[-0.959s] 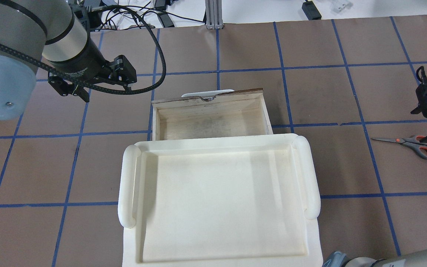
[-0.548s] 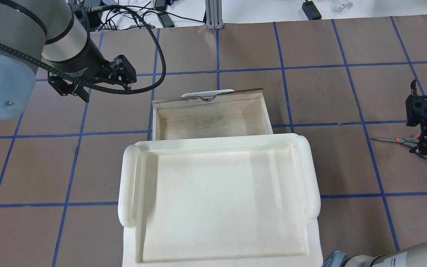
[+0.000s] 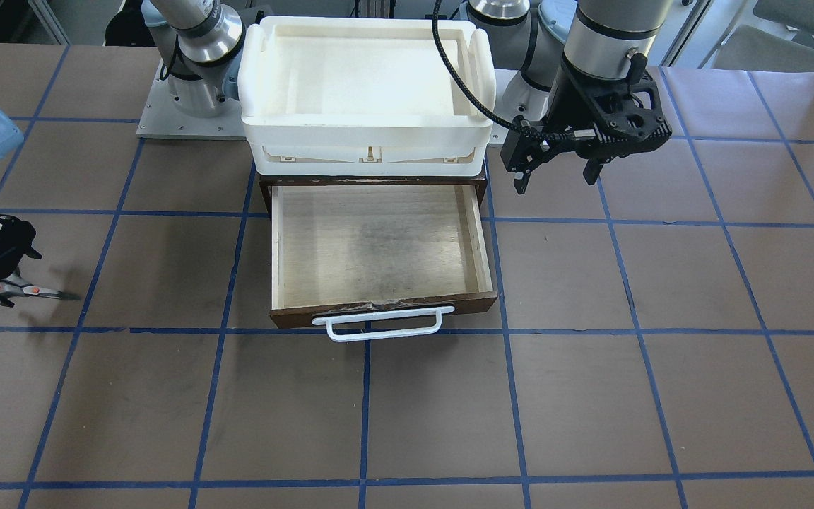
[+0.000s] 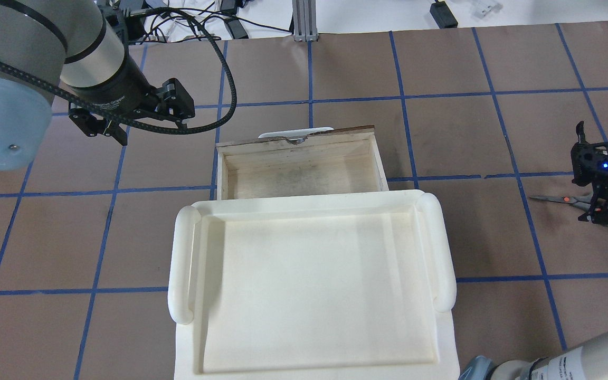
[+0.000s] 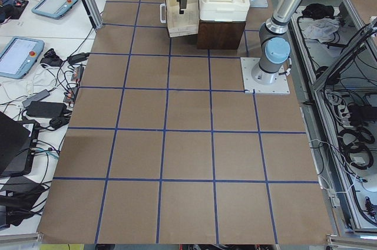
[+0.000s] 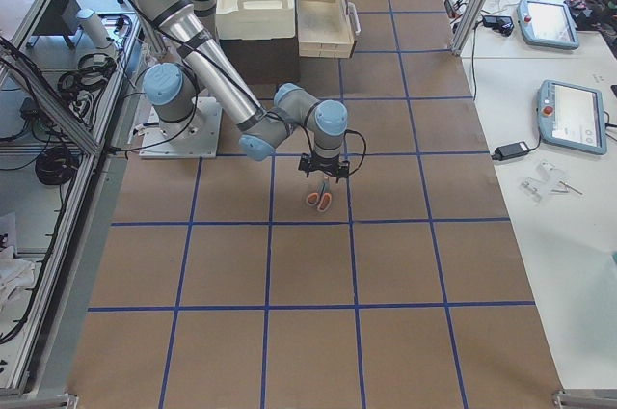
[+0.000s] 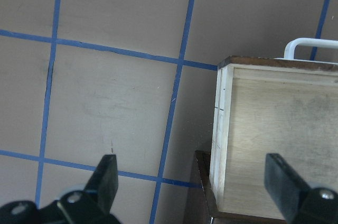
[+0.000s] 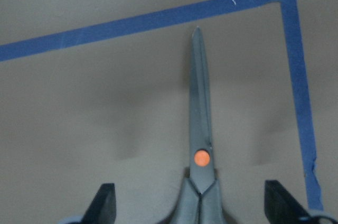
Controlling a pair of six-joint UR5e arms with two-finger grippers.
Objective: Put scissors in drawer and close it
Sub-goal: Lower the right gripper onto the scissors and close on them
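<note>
1. Change: the right gripper has slid left and down from beside the handles a second ago. It now sits right over the handle end of the scissors; the grey handles, visible before, are now hidden under it in the overhead view.
2. Right wrist view: fingers spread wide, one on each side of the scissors just behind the orange pivot, not clamped on anything. I read it as lined up to grab, with the grasp not yet made.
3. The scissors lie flat on the table at the far right of the overhead view, well apart from the drawer. They have not moved.
4. Long axis runs left-right in the overhead view. The closed blade tip points left, toward the drawer side; the handles are at the right, under the gripper.
5. The drawer is pulled open with nothing in it, under the white tray. So pickup, carry, drop and close are all still to do.
6. The left gripper is unchanged: it hovers just left of the drawer, fingers wide apart, holding nothing.
</note>
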